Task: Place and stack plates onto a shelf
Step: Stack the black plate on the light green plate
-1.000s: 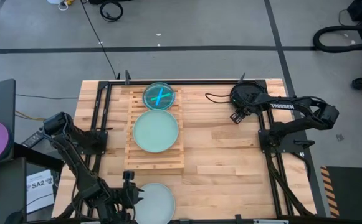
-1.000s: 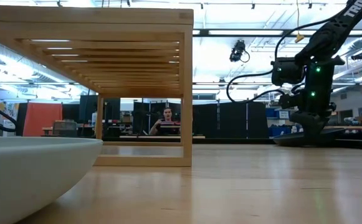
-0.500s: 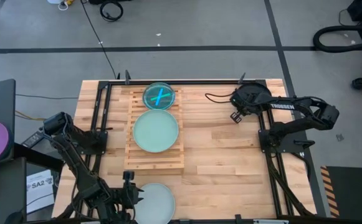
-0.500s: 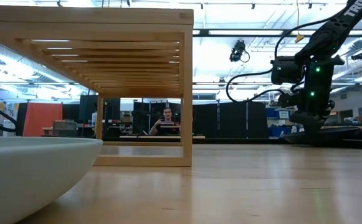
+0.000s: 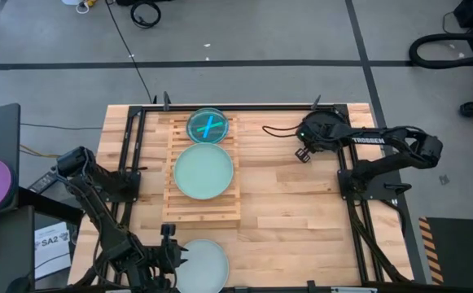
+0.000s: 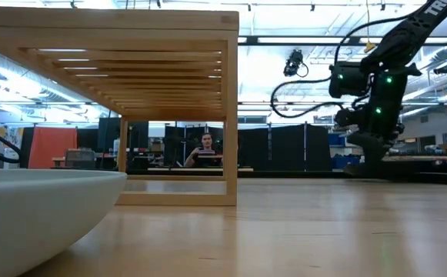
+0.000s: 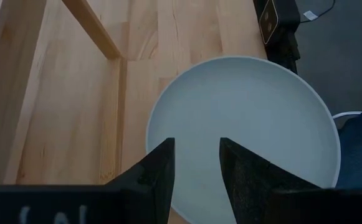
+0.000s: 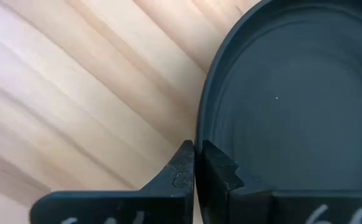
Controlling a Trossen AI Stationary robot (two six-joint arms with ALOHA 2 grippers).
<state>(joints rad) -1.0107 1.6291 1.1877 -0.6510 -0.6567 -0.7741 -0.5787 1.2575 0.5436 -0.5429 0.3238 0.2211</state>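
Altogether four plates show: a blue plate (image 5: 209, 126) and a mint plate (image 5: 203, 171) on the shelf (image 5: 203, 213), a whitish plate (image 5: 204, 264) under the half-parted left end effector (image 7: 196, 163), and a dark plate (image 8: 299, 106) whose rim the right end effector (image 8: 198, 163) pinches.

Four plates were counted: one small blue plate (image 5: 208, 126) and one mint-green plate (image 5: 203, 170) (both on the one shelf (image 5: 202, 215)), one whitish plate (image 5: 203, 264), one dark plate (image 5: 327, 122). Two grippers were seen.
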